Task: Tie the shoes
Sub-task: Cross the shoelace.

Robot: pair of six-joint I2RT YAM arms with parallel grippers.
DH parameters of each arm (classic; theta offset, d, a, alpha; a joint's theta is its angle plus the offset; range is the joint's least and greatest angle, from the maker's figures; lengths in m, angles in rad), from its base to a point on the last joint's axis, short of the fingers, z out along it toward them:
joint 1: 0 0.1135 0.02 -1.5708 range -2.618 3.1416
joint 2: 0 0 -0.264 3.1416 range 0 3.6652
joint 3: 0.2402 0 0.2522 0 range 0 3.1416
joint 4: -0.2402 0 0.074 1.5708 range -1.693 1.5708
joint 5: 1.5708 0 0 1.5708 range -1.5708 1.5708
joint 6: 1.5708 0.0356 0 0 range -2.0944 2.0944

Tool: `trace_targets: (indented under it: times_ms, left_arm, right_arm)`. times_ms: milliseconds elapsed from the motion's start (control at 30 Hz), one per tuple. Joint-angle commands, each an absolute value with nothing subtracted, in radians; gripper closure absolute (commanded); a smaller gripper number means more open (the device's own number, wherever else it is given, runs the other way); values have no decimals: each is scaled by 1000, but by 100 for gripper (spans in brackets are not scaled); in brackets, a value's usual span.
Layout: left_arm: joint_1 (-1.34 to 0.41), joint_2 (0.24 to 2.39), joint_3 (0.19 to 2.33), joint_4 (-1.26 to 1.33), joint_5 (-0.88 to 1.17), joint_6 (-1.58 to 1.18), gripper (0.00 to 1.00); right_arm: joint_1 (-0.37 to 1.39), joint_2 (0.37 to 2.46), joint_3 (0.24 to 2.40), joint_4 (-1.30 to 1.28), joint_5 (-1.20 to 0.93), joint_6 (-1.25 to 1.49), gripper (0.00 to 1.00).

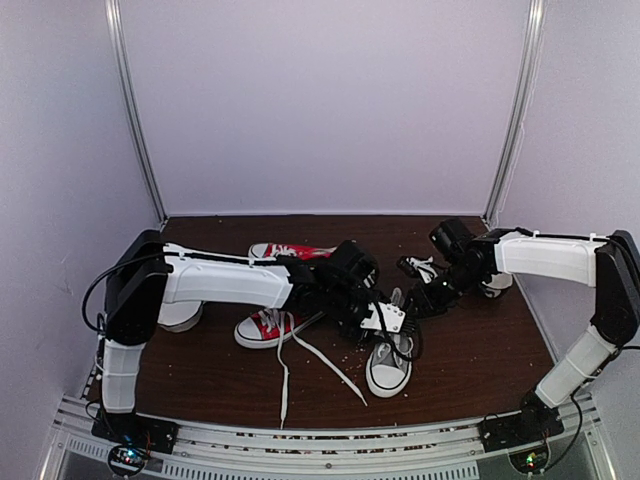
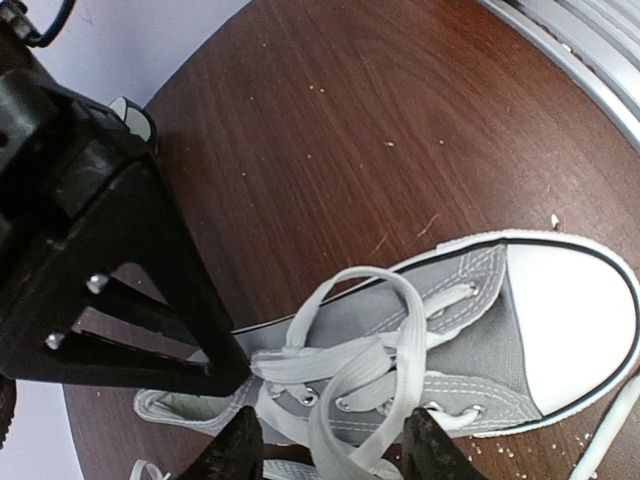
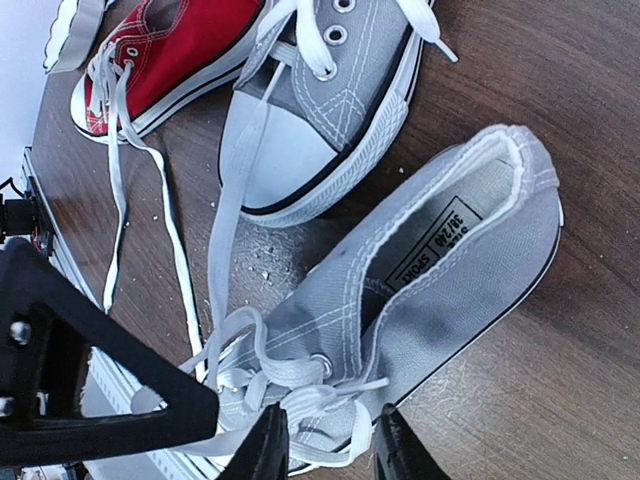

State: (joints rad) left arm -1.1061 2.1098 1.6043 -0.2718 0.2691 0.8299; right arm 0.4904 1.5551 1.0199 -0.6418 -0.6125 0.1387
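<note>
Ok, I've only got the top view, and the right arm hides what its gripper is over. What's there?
Observer: A grey shoe standing upright, insole label showing.
Operator: Is the gripper on the laces?
Observer: The right gripper straddles its laces, fingers apart.
Operator: And the left one?
Observer: The left gripper straddles a lace loop on the same grey shoe, fingers apart too.

Dark wooden table bears grey shoes and red sneakers.
</note>
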Motion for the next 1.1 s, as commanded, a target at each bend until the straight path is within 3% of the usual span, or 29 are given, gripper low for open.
trace_targets:
  times_ms: [0, 500, 700, 1067]
  left_arm:
    - [-1118, 2134, 1582, -253, 255, 910, 51]
    - [-1153, 2197, 1615, -238, 104, 936, 78]
    - [-1154, 2188, 1609, -188, 41, 908, 99]
    - [-1152, 2060, 1517, -121, 155, 800, 100]
  right_arm:
    - [479, 1551, 1011, -635, -630, 140, 71]
    - [471, 1545, 1011, -635, -659, 137, 74]
    - [469, 1538, 1003, -638, -669, 133, 75]
    - [482, 1533, 962, -631, -748, 100, 75]
